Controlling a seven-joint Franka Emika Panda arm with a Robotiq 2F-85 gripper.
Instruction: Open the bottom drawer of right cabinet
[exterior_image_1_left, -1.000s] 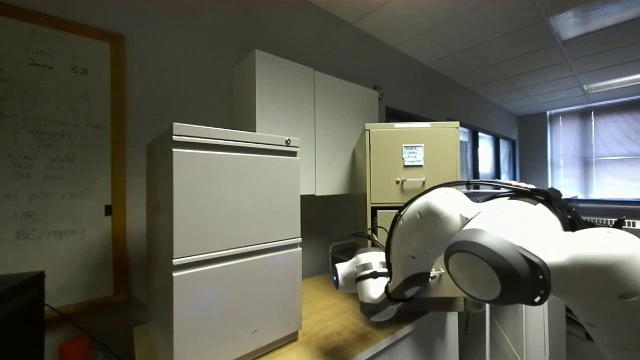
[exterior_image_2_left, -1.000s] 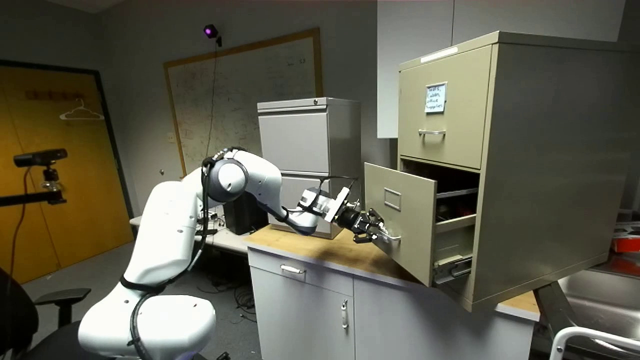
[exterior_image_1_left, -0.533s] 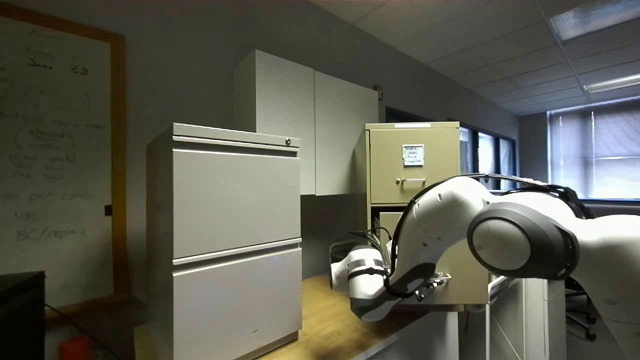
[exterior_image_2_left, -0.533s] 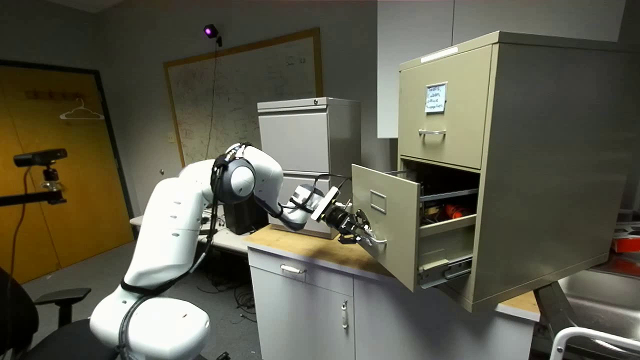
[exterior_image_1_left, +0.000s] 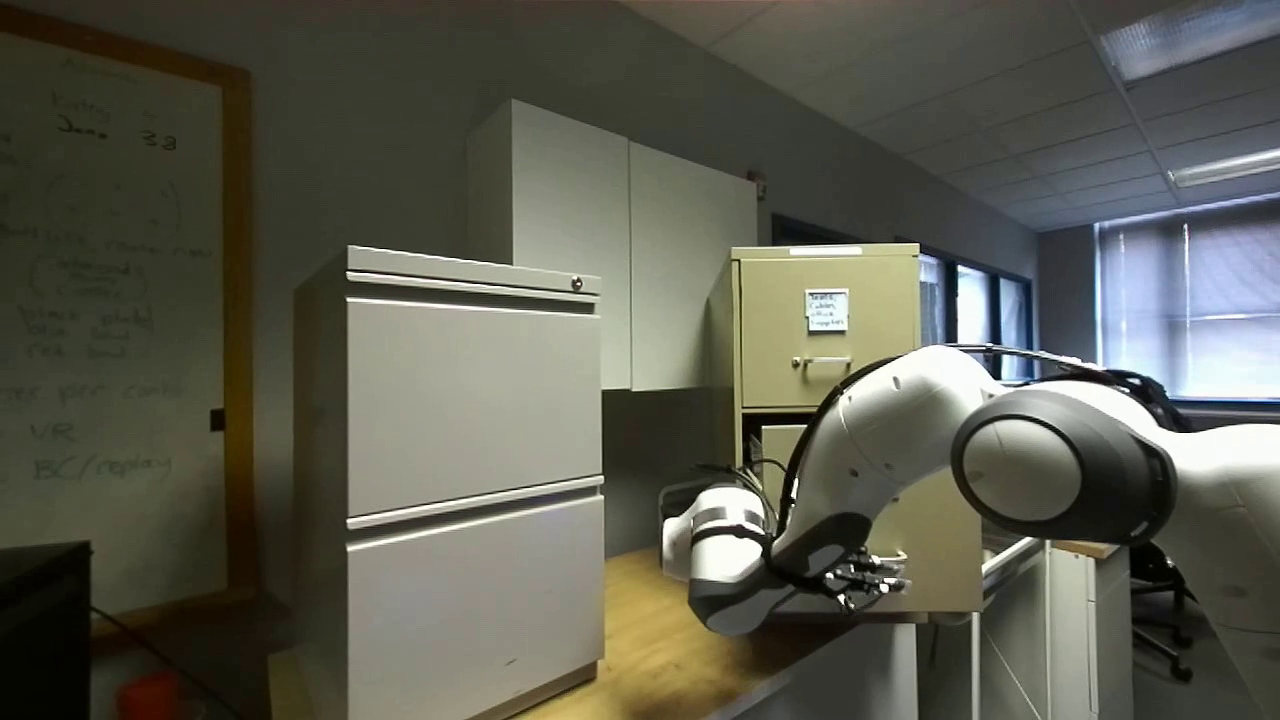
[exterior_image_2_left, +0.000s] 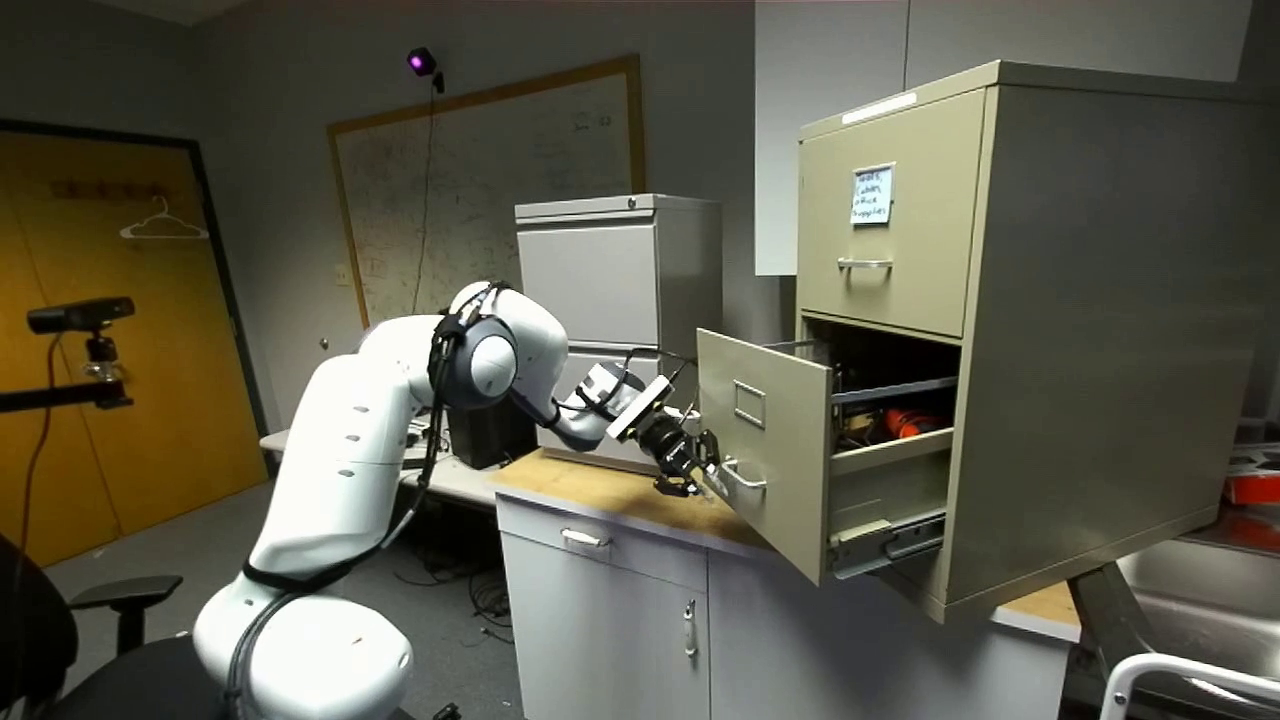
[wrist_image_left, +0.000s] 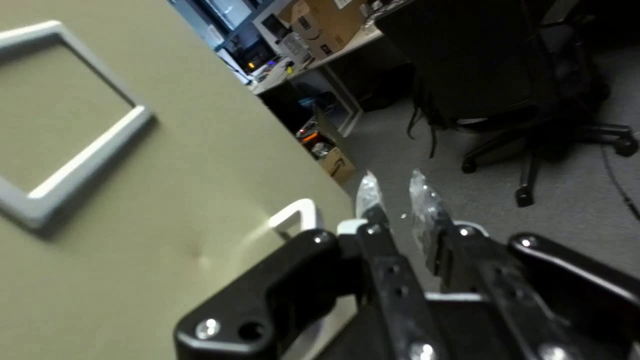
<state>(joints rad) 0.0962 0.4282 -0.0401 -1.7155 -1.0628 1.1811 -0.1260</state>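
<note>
Fingers parted, gap visible between tips. Bottom drawer extended from right cabinet, beneath closed top drawer; orange item inside. Drawer handle just beside gripper, contact unclear. Grey two-drawer cabinet farther off, on wooden countertop.

A Franka Panda arm, a light-grey two-drawer filing cabinet, a written-on whiteboard and a caster-wheeled office chair are together marking this place as an office-style robotics lab.
</note>
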